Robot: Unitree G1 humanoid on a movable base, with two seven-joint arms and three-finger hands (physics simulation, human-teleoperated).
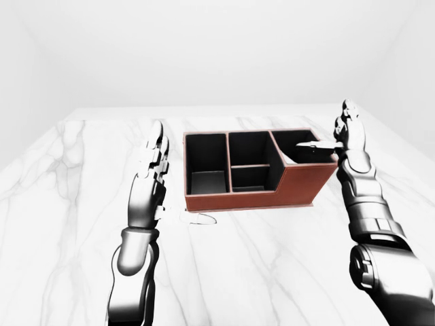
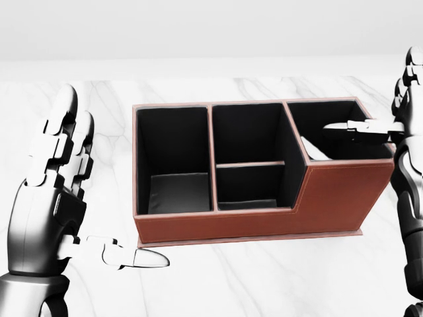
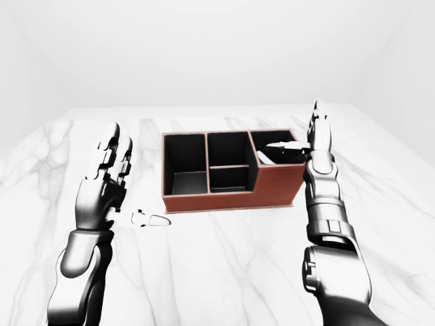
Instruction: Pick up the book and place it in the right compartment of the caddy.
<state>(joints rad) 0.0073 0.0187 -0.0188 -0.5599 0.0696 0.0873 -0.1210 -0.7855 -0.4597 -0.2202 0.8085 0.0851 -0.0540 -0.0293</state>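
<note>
- the caddy (image 2: 251,221) sits on the marble table (image 2: 277,284), reddish-brown outside and black inside.
- the book (image 2: 314,150) lies in the caddy's right compartment; only a pale corner of it shows.
- the right hand (image 2: 403,112) is open, thumb over that compartment, touching nothing.
- the left hand (image 2: 56,191) is open, fingers upright, left of the caddy and apart from it.

White marble table (image 1: 272,272), pale walls (image 1: 204,47)

No legible text on anything
</note>
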